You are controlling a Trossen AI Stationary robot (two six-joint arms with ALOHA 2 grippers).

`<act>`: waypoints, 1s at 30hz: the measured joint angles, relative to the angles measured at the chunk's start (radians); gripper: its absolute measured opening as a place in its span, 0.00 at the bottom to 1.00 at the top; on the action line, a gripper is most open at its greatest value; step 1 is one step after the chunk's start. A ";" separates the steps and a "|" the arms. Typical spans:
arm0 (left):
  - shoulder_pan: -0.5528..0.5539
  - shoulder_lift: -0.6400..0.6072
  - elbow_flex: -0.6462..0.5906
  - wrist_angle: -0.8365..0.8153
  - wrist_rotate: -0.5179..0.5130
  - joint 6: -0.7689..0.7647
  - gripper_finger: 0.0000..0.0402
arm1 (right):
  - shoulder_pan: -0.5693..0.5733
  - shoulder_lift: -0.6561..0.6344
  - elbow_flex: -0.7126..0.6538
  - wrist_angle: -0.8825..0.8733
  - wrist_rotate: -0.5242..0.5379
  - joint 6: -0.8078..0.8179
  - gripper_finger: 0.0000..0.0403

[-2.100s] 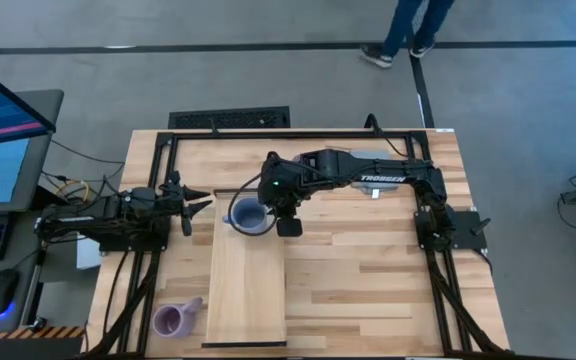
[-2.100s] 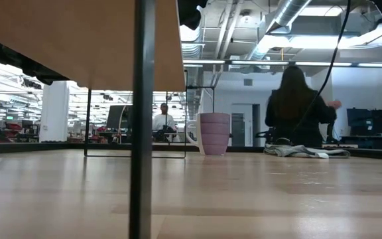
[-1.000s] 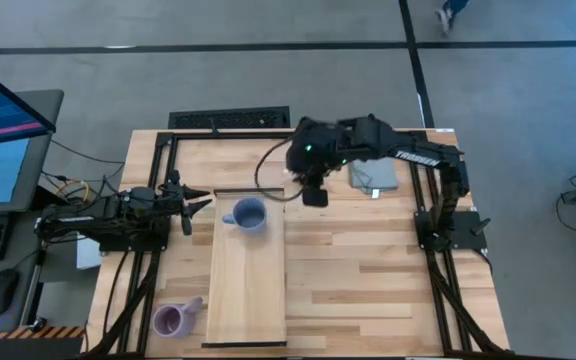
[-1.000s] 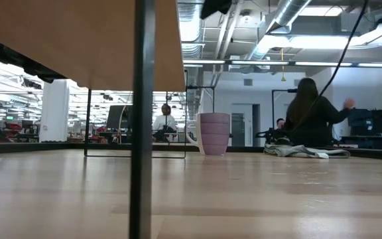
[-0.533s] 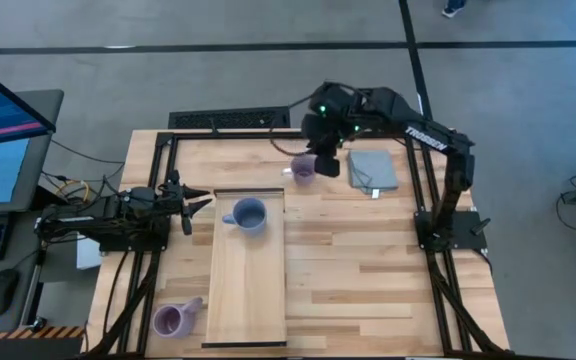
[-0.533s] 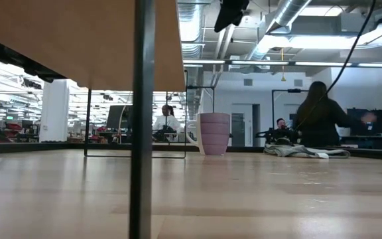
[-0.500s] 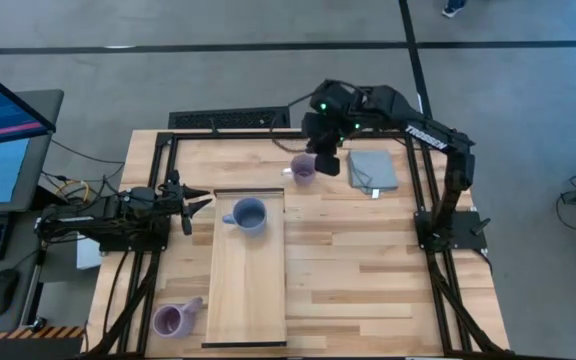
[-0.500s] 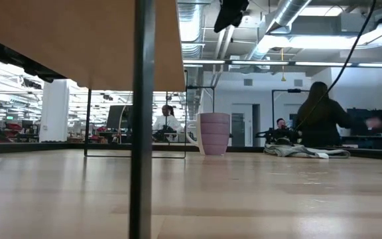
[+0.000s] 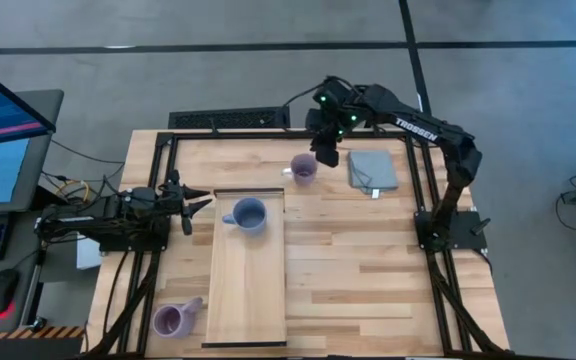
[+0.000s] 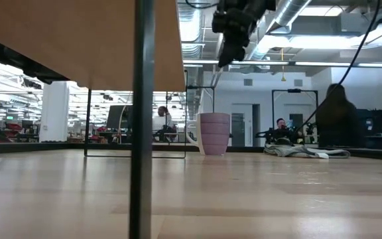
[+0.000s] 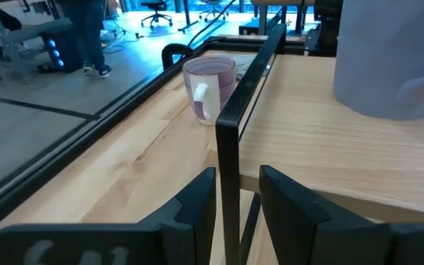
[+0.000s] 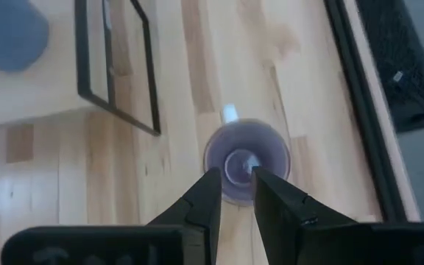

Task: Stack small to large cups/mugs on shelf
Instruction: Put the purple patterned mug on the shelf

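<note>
The blue-grey mug stands upright on the far part of the pale wooden shelf; it also shows in the left wrist view. One purple mug stands upright on the table beyond the shelf's far end, and shows in the low view and the left wrist view. A second purple mug stands on the table left of the shelf's near end. My right gripper hangs above the far purple mug, fingers pointing down, slightly open and empty. My left gripper waits left of the shelf's far end, open.
A grey folded cloth lies right of the far purple mug. The shelf stands raised on dark metal end frames, one leg near the low camera. A person stands in the room behind the table.
My right gripper, empty, has gone from beside the shelf's far end toward the table's far edge and stands over the far purple mug, coming down a little in the last half second. The blue-grey mug has stayed upright on the shelf.
</note>
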 joint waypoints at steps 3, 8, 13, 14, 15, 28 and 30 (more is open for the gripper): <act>0.000 0.000 0.000 -0.005 -0.002 -0.001 0.24 | -0.032 -0.044 -0.067 0.075 -0.011 -0.007 0.25; 0.000 0.000 0.000 -0.010 -0.003 -0.013 0.24 | -0.079 -0.152 -0.226 0.187 -0.060 0.030 0.25; 0.000 0.000 0.000 -0.013 -0.009 -0.019 0.24 | -0.073 -0.242 -0.368 0.250 -0.066 0.065 0.25; 0.000 0.000 0.000 -0.013 -0.009 -0.019 0.24 | -0.069 -0.252 -0.394 0.261 -0.063 0.065 0.25; 0.000 0.000 0.000 -0.013 -0.009 -0.019 0.24 | -0.067 -0.261 -0.415 0.271 -0.063 0.065 0.25; 0.000 0.000 0.000 -0.010 -0.060 -0.019 0.24 | -0.041 -0.256 -0.465 0.361 -0.057 0.066 0.25; 0.000 0.000 0.000 -0.010 -0.062 -0.019 0.24 | -0.033 -0.256 -0.465 0.360 -0.056 0.066 0.25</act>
